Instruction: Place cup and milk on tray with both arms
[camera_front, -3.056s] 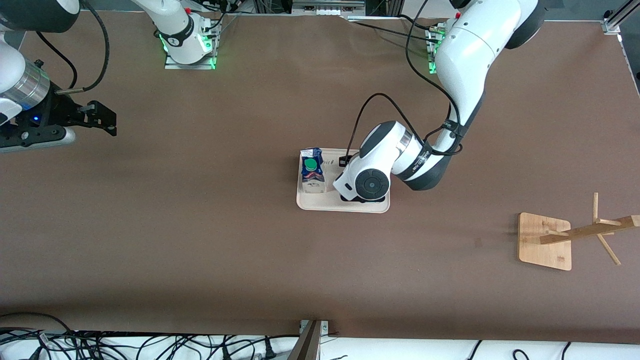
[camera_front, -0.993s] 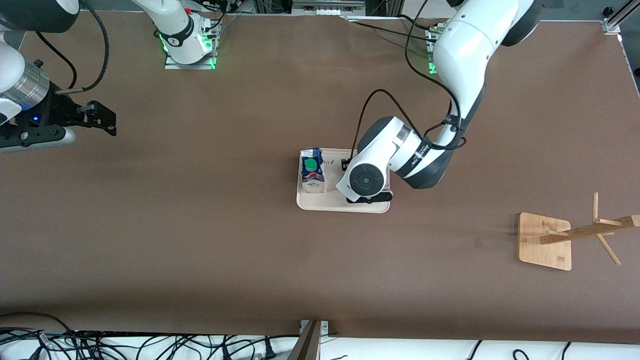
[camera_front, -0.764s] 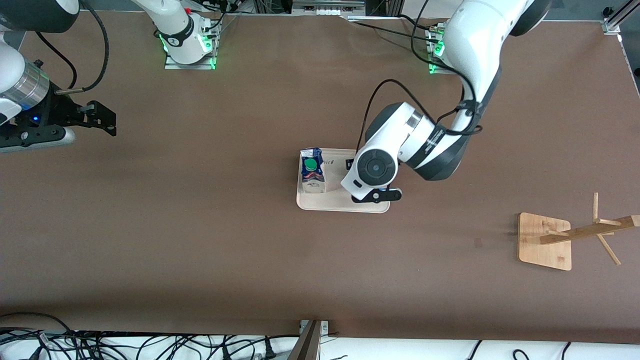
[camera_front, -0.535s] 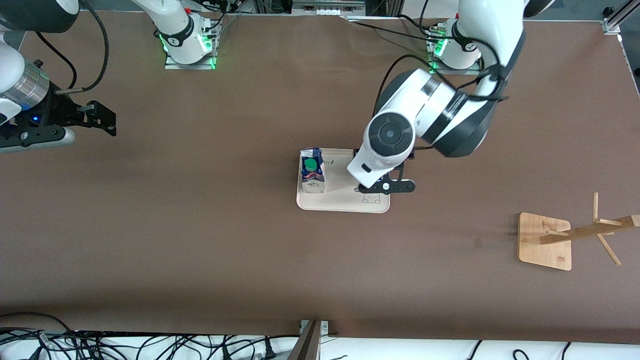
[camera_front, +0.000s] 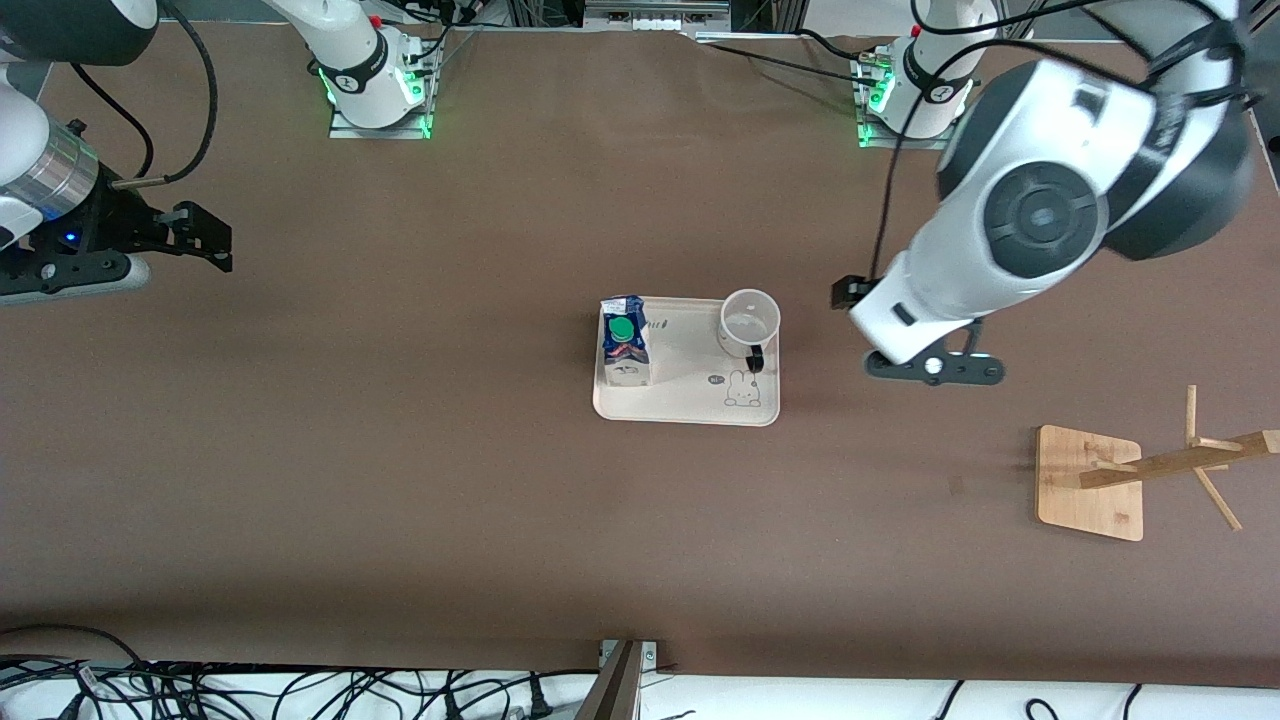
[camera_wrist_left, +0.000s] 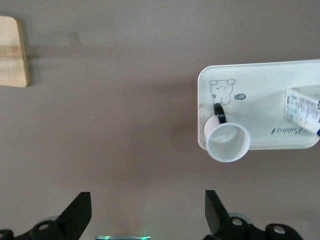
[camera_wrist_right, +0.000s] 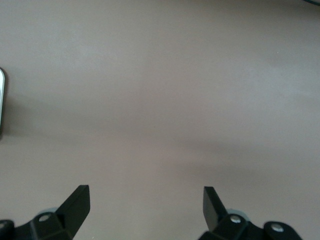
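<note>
The cream tray (camera_front: 686, 400) lies mid-table. The milk (camera_front: 624, 340) stands upright on the tray's end toward the right arm. The cup (camera_front: 750, 322) stands upright on the end toward the left arm, its black handle pointing toward the front camera. My left gripper (camera_wrist_left: 146, 212) is open and empty, high over bare table between the tray and the wooden stand. Its wrist view shows the tray (camera_wrist_left: 260, 95), the cup (camera_wrist_left: 227, 142) and part of the milk (camera_wrist_left: 302, 107). My right gripper (camera_front: 205, 240) waits open and empty over bare table at the right arm's end; it also shows in the right wrist view (camera_wrist_right: 145, 205).
A wooden mug stand (camera_front: 1090, 482) with pegs stands toward the left arm's end, nearer to the front camera than the tray; its base shows in the left wrist view (camera_wrist_left: 12, 50). Cables (camera_front: 300, 690) lie along the table's near edge.
My left gripper has let go of the cup on the tray, risen and swung away toward the left arm's end of the table. The right arm has not moved.
</note>
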